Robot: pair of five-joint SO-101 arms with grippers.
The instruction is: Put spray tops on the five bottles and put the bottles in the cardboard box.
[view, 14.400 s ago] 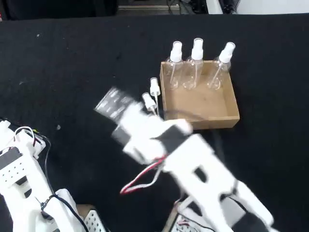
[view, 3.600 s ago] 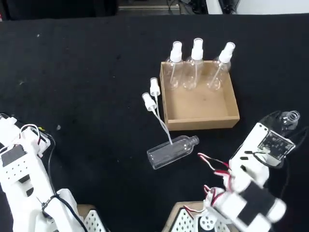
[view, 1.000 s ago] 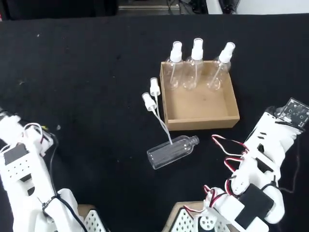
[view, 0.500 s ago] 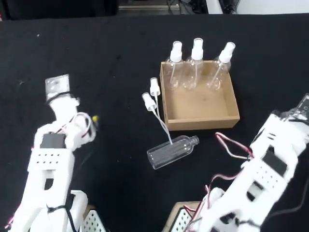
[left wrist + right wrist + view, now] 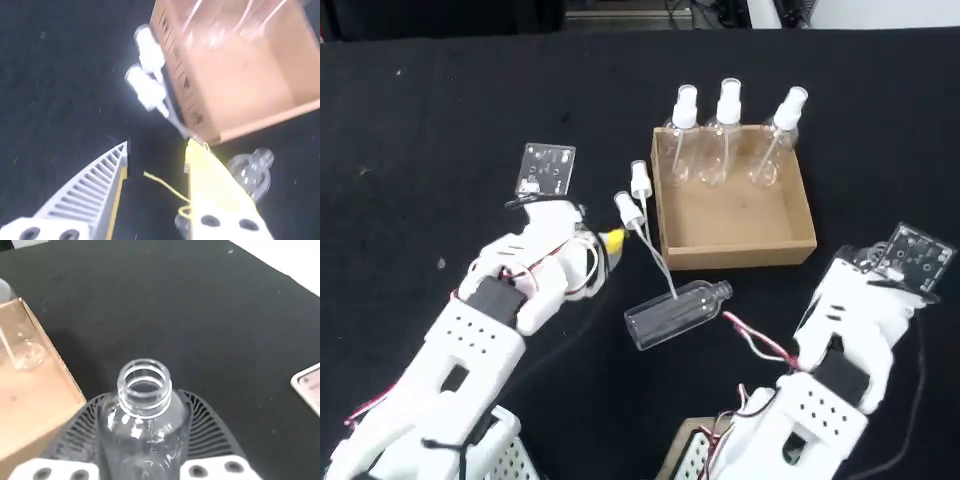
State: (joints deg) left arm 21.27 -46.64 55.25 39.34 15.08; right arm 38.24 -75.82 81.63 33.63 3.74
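Note:
The cardboard box (image 5: 737, 247) holds three clear bottles with spray tops (image 5: 727, 130) along its far wall. Two loose spray tops (image 5: 633, 198) lie just left of the box; they are also in the left wrist view as spray tops (image 5: 146, 75) beside the box (image 5: 240, 80). An uncapped bottle (image 5: 674, 312) lies on its side in front of the box. My left gripper (image 5: 157, 146) is open, a short way from the loose tops, seen from above as the left gripper (image 5: 603, 250). My right gripper (image 5: 145, 415) is shut on an upright uncapped bottle (image 5: 144, 390), right of the box.
A black cloth covers the table (image 5: 470, 100). The right arm (image 5: 850, 310) stands at the box's front right corner. The lying bottle's base is close to my left gripper's yellow finger (image 5: 210, 200). The table's right edge (image 5: 295, 265) is near.
My left arm has swung from the front left across to the loose spray tops. The right arm has swung out to the right, still holding its bottle. Box and lying bottle have not moved.

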